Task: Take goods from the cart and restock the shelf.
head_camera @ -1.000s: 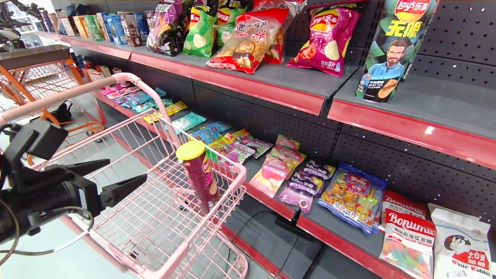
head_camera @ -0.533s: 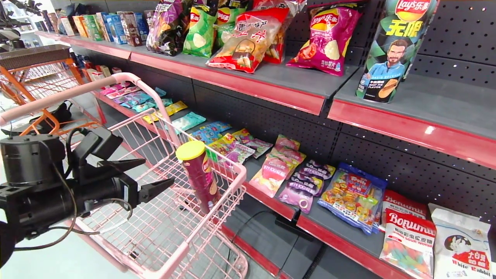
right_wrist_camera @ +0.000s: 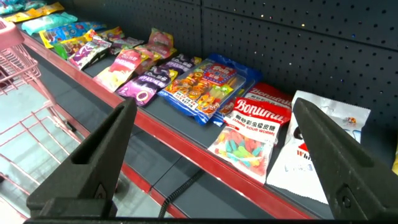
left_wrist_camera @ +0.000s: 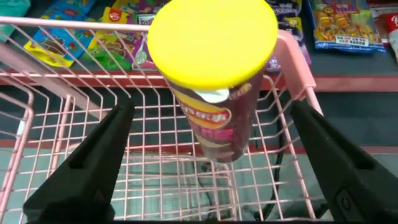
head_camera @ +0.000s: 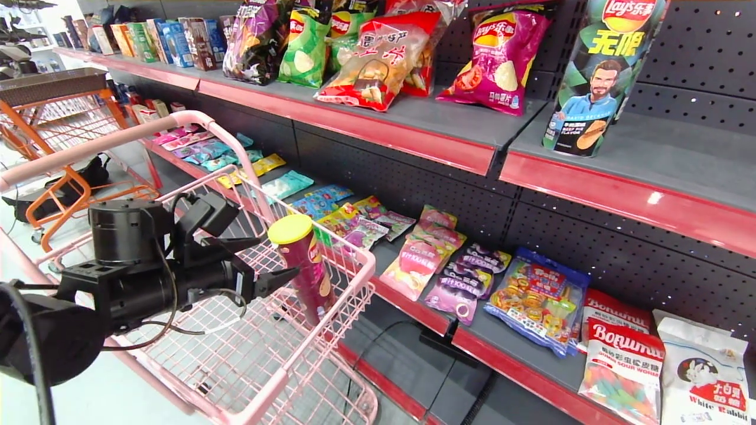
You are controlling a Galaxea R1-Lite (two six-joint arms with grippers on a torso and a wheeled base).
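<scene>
A tall maroon chips can [head_camera: 307, 271] with a yellow lid [head_camera: 290, 228] stands upright in the front corner of the pink wire cart [head_camera: 248, 354]. My left gripper [head_camera: 277, 257] is open and level with the can's upper part, its fingertips just reaching the can. In the left wrist view the can [left_wrist_camera: 214, 124] stands between the spread black fingers [left_wrist_camera: 93, 168] of my left gripper [left_wrist_camera: 211, 109]. My right gripper [right_wrist_camera: 214, 106] is open with nothing in it, hanging in front of the lower shelf [right_wrist_camera: 186, 143] of candy bags.
The upper shelf [head_camera: 413, 118] holds chip bags and a tall green chips pack [head_camera: 596, 82], with bare grey board [head_camera: 667, 153] to the right of it. Candy bags [head_camera: 537, 298] cover the lower shelf. An orange cart [head_camera: 59, 118] stands behind the pink one.
My left arm has moved right over the cart basket, bringing the open gripper from well short of the can up to it. The can and the shelves have not moved.
</scene>
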